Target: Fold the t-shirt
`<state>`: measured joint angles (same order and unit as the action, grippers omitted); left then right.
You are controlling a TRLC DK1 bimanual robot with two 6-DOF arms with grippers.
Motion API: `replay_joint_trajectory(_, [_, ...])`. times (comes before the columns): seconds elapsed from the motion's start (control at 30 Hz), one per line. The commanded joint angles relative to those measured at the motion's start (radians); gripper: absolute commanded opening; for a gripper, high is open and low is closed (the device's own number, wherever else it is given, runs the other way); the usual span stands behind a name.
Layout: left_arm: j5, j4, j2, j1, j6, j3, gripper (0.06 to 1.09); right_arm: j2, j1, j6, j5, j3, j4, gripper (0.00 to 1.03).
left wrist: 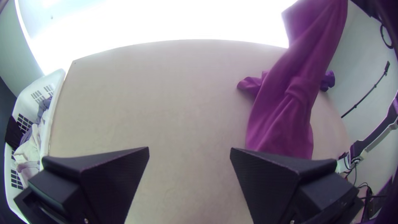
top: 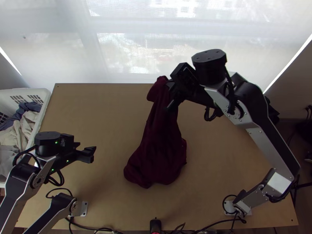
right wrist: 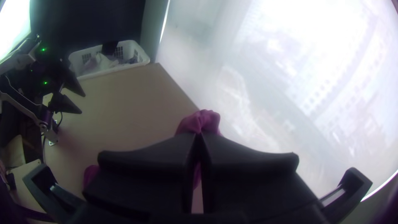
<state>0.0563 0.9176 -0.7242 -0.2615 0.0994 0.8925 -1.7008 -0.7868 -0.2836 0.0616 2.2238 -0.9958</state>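
The dark red t-shirt (top: 156, 156) hangs in loose folds over the middle of the surface (top: 89, 113), its upper end pinched in the closed jaws of the right gripper (top: 170, 94). Over to the left, the left gripper (top: 93, 153) has its jaws wide apart, near a white basket (top: 45, 102) of clothes (top: 15, 136).

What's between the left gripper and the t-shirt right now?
Just bare tabletop: the top view shows nothing lying between the left gripper and the dark red t-shirt.
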Motion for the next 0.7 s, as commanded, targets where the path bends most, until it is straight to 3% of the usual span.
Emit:
replay_joint_trajectory(0.0, [0.000,-0.002,-0.009,-0.013,0.005,0.029,1.01,0.067,-0.075,-0.114,0.173,0.088,0.120,0.03])
replay_joint_trajectory(0.23, [0.000,0.003,-0.006,-0.019,0.016,0.056,1.01,0.138,-0.158,-0.304,0.336,0.092,0.414,0.03])
replay_joint_trajectory(0.53, [-0.001,-0.002,-0.034,-0.078,0.017,0.089,1.01,0.174,-0.186,-0.517,0.379,0.119,0.626,0.03])
replay_joint_trajectory(0.67, [0.000,-0.014,-0.061,-0.124,0.017,0.088,1.01,0.188,-0.170,-0.552,0.389,0.106,0.640,0.03])
